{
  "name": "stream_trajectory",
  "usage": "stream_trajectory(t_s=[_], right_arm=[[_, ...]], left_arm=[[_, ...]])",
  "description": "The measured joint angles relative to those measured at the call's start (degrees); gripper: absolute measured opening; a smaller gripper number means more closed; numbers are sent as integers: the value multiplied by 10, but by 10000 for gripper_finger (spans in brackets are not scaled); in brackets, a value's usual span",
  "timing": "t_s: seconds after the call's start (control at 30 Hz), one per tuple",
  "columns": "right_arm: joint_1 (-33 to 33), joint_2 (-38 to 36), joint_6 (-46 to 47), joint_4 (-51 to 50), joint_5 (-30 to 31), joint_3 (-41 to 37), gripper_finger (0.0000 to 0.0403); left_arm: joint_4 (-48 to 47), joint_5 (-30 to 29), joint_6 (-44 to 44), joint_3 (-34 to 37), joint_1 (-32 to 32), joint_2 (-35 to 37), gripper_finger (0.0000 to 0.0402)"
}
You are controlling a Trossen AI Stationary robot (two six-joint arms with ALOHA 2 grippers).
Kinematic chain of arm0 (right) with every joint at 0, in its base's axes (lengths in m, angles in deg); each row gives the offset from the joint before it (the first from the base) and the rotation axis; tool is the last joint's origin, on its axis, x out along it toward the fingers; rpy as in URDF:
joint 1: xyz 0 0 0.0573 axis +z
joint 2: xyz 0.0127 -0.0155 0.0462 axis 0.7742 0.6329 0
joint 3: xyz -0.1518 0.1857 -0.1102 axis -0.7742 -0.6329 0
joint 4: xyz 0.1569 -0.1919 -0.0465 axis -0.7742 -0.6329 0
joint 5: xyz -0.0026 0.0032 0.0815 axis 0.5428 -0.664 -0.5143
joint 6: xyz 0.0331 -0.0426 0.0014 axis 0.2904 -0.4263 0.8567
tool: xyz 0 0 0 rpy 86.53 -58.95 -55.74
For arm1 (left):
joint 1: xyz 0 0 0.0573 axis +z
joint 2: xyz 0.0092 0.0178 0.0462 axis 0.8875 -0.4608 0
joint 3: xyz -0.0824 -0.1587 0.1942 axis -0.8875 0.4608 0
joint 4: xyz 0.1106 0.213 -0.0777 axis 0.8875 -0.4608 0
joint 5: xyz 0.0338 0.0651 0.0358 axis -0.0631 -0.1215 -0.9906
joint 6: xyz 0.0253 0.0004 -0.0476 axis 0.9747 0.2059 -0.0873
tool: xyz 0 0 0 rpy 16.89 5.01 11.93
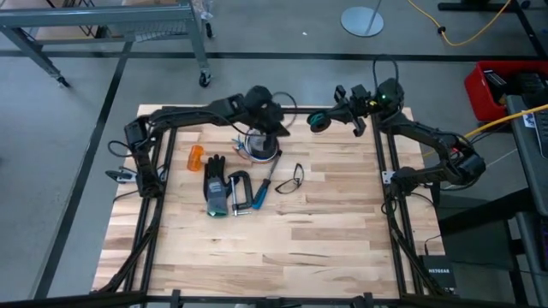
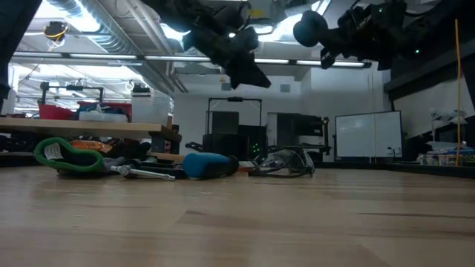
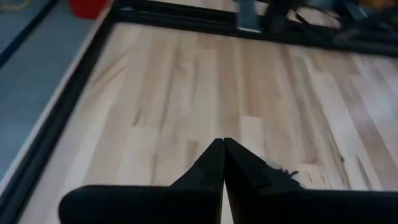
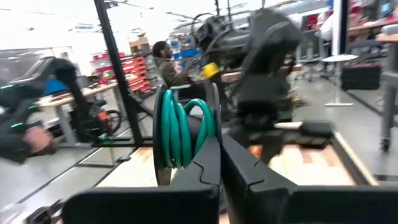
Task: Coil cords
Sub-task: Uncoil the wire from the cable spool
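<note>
One coiled teal cord (image 4: 180, 134) sits clamped in the right claw (image 4: 221, 146); left claw (image 3: 222, 163) together.

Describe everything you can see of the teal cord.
The teal cord is thin, flexible and rubbery-looking, wound into a tight coil of several loops, with a black disc on each side. The coil stands on edge, raised in the air near the far edge of the table, clear of the wood. The right gripper, fingers shut, appears to pinch one side of the coil. Nothing else seems to touch it.
</note>
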Motion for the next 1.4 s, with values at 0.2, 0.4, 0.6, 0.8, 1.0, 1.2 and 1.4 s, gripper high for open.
stream_trajectory(t_s=[0.2, 0.4, 0.6, 0.8, 1.0, 1.2, 1.4], right_arm=[[-14, 0, 14, -1, -53, 0, 1], [-12, 0, 12, -4, -46, 0, 1], [-5, 0, 63, 15, 73, 0, 1], [18, 0, 208, 99, 243, 0, 1], [30, 0, 358, 178, 344, 0, 1], [31, 0, 456, 177, 391, 0, 1], [38, 0, 504, 174, 434, 0, 1]], left_arm=[[92, 1, -48, 112, 44, 75, 1], [300, 0, -109, 293, 73, 175, 1], [552, 0, -152, 433, 61, 207, 1], [673, -1, -151, 479, 40, 207, 1], [727, -2, -138, 484, 34, 207, 1], [687, -3, -157, 484, 31, 207, 1], [678, -3, -137, 484, 25, 207, 1]])
